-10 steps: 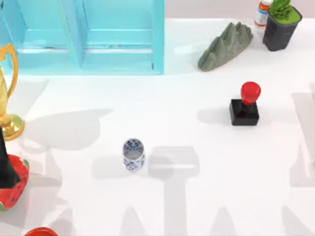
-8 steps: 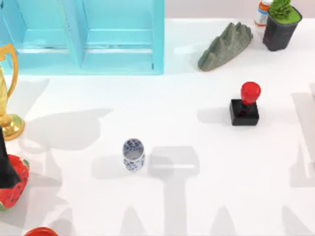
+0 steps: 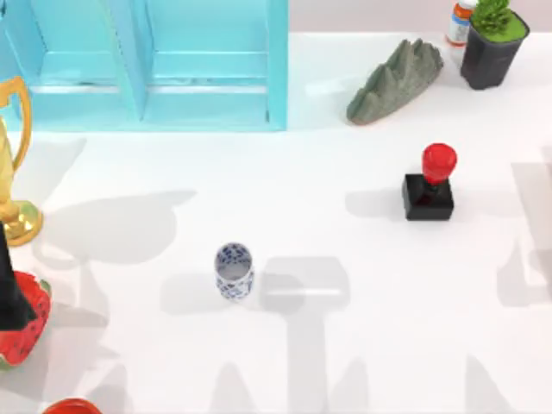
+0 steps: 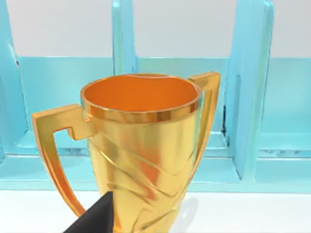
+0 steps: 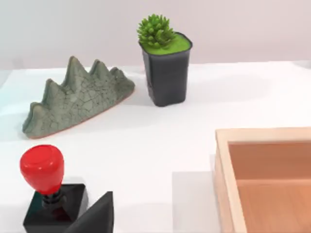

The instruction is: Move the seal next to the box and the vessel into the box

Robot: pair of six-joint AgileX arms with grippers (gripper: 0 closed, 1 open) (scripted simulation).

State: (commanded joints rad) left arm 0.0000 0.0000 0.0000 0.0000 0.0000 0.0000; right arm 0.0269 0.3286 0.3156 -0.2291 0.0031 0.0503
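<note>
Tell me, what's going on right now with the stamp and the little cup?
Seal upright on the table's right half, untouched. Vessel upright near centre, untouched. Wooden box open right of the seal in the right wrist view. Nothing between them.

On my tabletop (image 3: 362,259) the cup (image 3: 234,270) stood left of centre, well apart from the stamp (image 3: 429,185) on the right. Behind the stamp lay the rock (image 3: 394,80), with the plant pot (image 3: 492,41) at its right. The trophy (image 3: 15,164) stood at the left edge, before the shelf unit (image 3: 155,65).
</note>
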